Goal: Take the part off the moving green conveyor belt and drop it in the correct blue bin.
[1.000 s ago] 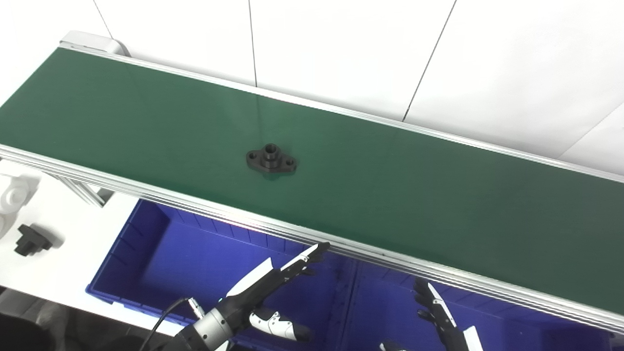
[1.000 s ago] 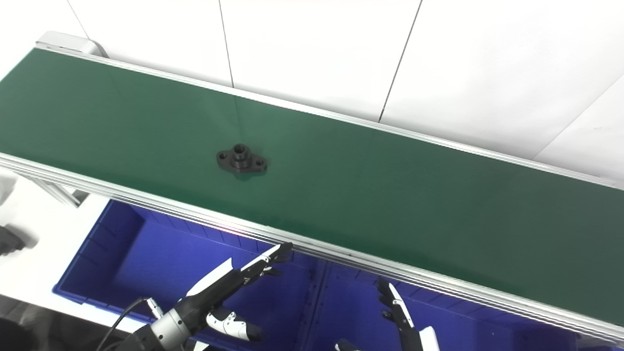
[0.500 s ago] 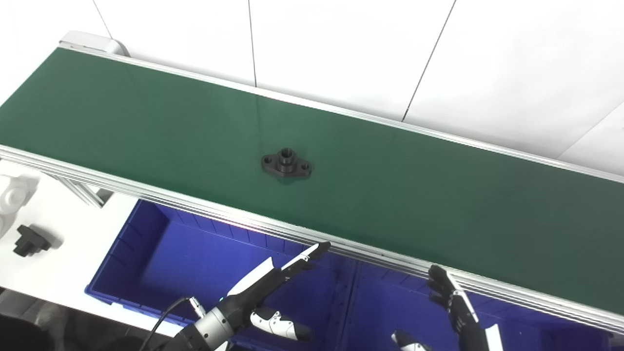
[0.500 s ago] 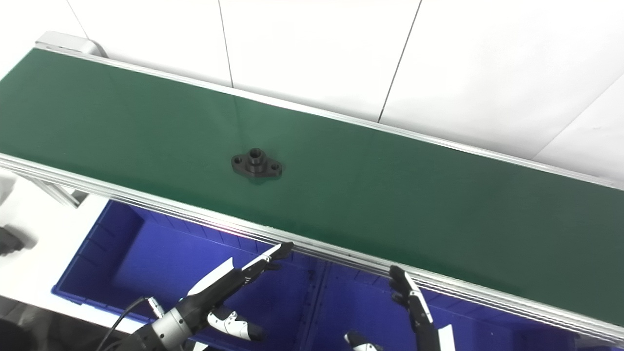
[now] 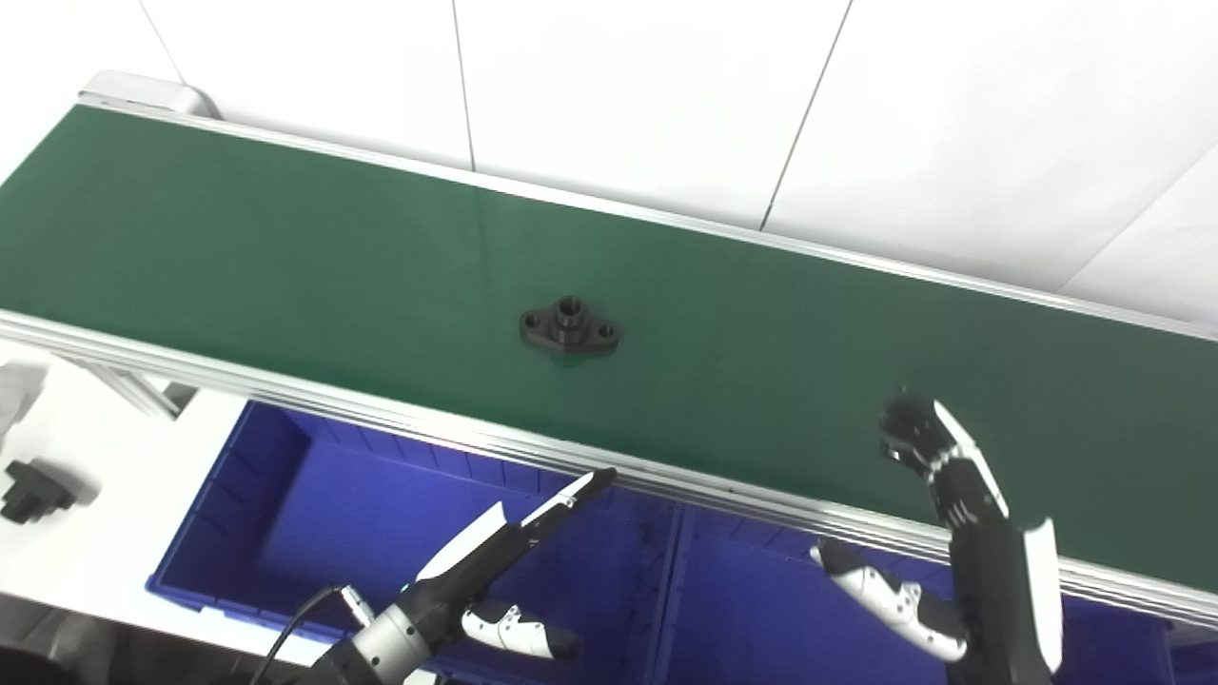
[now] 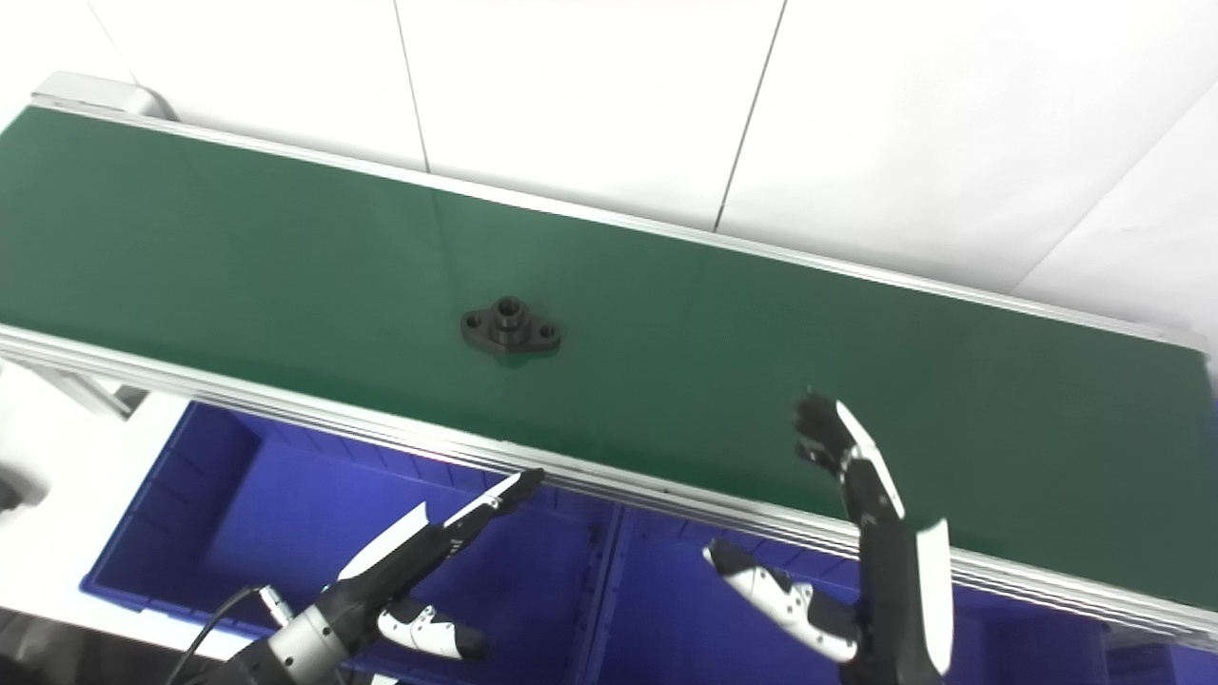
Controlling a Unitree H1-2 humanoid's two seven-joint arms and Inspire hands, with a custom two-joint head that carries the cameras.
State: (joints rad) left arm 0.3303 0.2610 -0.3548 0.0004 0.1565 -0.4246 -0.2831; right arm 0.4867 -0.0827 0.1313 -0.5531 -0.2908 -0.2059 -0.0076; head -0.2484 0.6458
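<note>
1. Part (image 5: pixel 569 326) on conveyor belt (image 5: pixel 285 257), midway between its far and near edges.
2. Two bins (image 5: pixel 314 495) (image 5: pixel 752 609) side by side below belt's near edge.
3. Small block (image 5: pixel 24 490) left of bins.

right hand (image 5: pixel 952 533) raised, fingers spread; left hand (image 5: pixel 485 580) low, fingers extended.

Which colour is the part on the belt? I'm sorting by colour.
Black part, clearest in the left eye view.
</note>
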